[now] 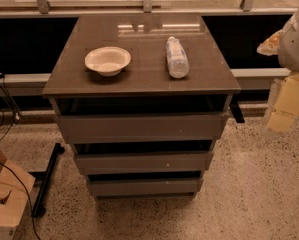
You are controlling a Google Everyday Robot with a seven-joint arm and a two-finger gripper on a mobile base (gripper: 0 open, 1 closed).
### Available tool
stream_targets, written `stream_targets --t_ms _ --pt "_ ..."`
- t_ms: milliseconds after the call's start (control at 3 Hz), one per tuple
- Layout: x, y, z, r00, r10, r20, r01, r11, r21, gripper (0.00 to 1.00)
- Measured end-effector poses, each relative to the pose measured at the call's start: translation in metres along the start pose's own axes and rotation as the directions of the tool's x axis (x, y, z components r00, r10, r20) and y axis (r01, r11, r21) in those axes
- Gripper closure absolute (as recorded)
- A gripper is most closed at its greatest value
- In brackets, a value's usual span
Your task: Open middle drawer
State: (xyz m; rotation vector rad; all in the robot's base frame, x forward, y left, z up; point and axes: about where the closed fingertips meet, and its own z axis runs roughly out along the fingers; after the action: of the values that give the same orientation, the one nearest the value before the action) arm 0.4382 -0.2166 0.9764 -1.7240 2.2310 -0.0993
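Note:
A grey-brown cabinet (139, 84) stands in the middle of the camera view with three handleless drawers stacked in its front. The middle drawer (143, 162) shows a plain long flat front of mid height, between the tallest, widest front (139, 128) above and the smallest front (144, 187) below. It looks pushed in, with a dark gap above its panel. My gripper (284, 109) hangs at the far right edge, to the right of the cabinet and apart from it, well above the height of the top drawer. It holds nothing that I can see.
A white bowl (108, 60) and a clear plastic bottle (177, 57) lying on its side rest on the cabinet top. A black stand leg (46, 179) and cables lie on the floor at left, beside a cardboard box (6, 204). A railing and ledge run behind the cabinet.

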Motion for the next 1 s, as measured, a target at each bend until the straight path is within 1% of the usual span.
stream_targets --t_ms 333,667,1000 --pt "-0.001 0.000 -0.001 1.000 0.000 0.004 0.000 1.0000 0.007 0.00" --pt "0.006 0.000 0.015 0.997 0.027 0.078 -0.025 0.9994 -0.025 0.00" --pt "0.005 0.001 0.016 0.997 0.029 0.069 -0.028 0.9995 -0.013 0.00"
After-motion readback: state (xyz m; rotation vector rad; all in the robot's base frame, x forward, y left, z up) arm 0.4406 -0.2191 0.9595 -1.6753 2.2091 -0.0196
